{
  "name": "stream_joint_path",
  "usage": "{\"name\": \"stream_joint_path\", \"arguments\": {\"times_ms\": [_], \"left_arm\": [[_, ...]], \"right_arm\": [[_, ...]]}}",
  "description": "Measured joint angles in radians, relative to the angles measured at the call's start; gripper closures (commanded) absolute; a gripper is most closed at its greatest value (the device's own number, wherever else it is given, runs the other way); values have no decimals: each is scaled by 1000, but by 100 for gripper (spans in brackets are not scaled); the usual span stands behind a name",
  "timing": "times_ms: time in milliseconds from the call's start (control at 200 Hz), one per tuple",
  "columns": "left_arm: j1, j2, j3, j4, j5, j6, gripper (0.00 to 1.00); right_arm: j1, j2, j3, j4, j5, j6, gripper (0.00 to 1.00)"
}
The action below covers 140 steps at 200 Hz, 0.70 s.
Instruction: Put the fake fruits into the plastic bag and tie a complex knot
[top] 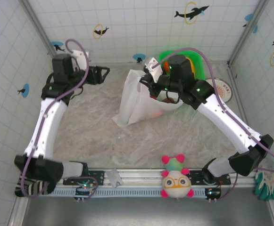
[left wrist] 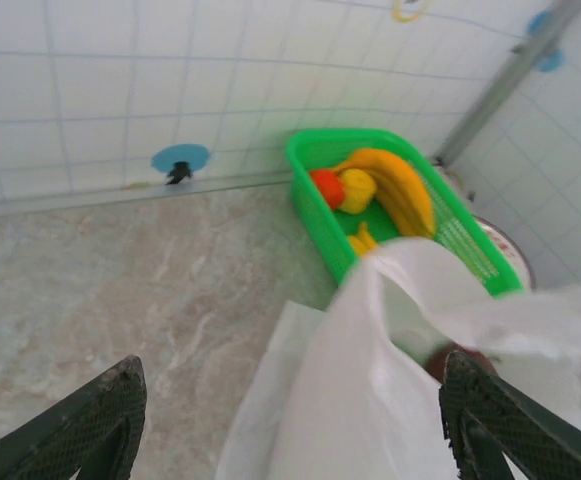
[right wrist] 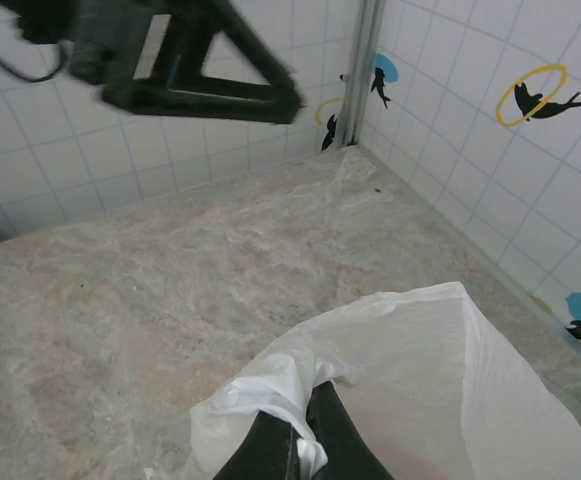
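From above, the plastic bag [top: 136,101] stands on the marbled worktop [top: 89,132] near the middle, its mouth turned toward the green basket [top: 200,63] in the far corner. The right end effector [top: 152,89] is at the bag's upper edge. The left end effector [top: 104,74] hangs off to the bag's left, apart from it. A plush toy [top: 176,180] sits at the near rail.

From the left wrist, the left end effector [left wrist: 292,370] has its fingers [left wrist: 105,415] spread wide with nothing gripped; the bag [left wrist: 360,400] lies below them. Beyond it, the basket [left wrist: 315,195] holds fake fruits: bananas [left wrist: 398,185], a red fruit [left wrist: 325,186] and a small yellow one [left wrist: 358,188].

From the right wrist, the right end effector [right wrist: 300,440] is closed tight, pinching a bunched handle strap [right wrist: 270,392] of the bag [right wrist: 440,380], whose white body spreads to the right over the worktop [right wrist: 150,300]
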Motion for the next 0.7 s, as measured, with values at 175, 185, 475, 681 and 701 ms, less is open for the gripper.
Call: {"name": "stream_joint_path", "arguments": {"times_ms": [175,185,475,681,701], "left_arm": [[-100,-371,-427,319,46,30,7],[-108,-381,-441,330,46,34,7],[-385,-280,-572,640,-103,151,3],[-438,-172,-571,803,-205,176,3],[-444,-163,-570,819,-213,177,4]], "right_arm": [[3,39,52,-24,36,24,92],[3,41,54,-24,37,27,92],[23,49,62,-26,71,56,91],[28,49,62,-26,85,78,91],[29,49,63,-26,86,82,91]]}}
